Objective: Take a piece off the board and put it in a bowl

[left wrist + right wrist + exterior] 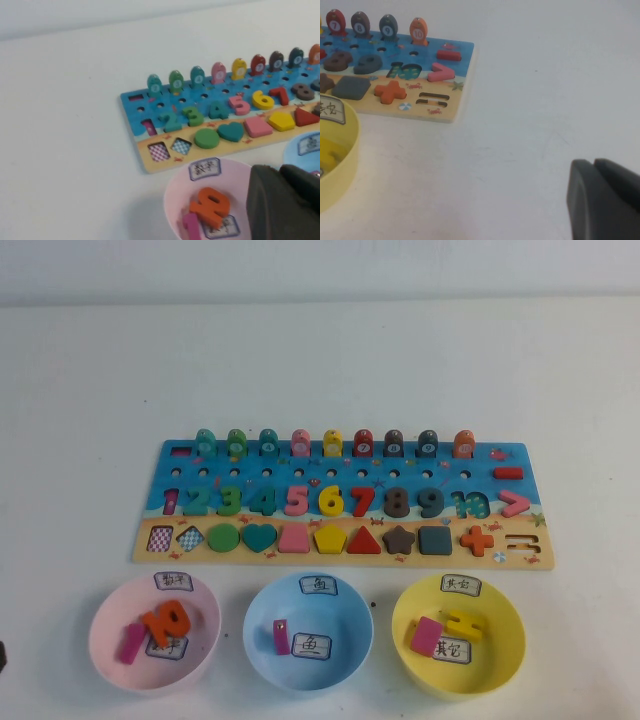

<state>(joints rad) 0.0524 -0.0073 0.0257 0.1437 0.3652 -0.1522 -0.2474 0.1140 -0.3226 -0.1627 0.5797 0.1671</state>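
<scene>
High view: the board (345, 502) lies across the middle of the table (320, 360), with three bowls in a row along its near edge.
Piece: the "1" (170, 501) is out of its slot at the left end of the numeral row, just beside the teal "2" (195, 500).
Bowl: the pink bowl (110, 615) is the leftmost, holding an orange "10" (166, 621) and a magenta block (131, 642).
Other bowls: blue bowl (350, 625) in the middle, yellow bowl (505, 625) on the right.
Left gripper: (282, 202) above the pink bowl's rim, near side of the board; its fingers are together.
Right gripper: (602, 200) over bare table, well apart from the board's right end; its fingers look pressed together, holding nothing.
</scene>
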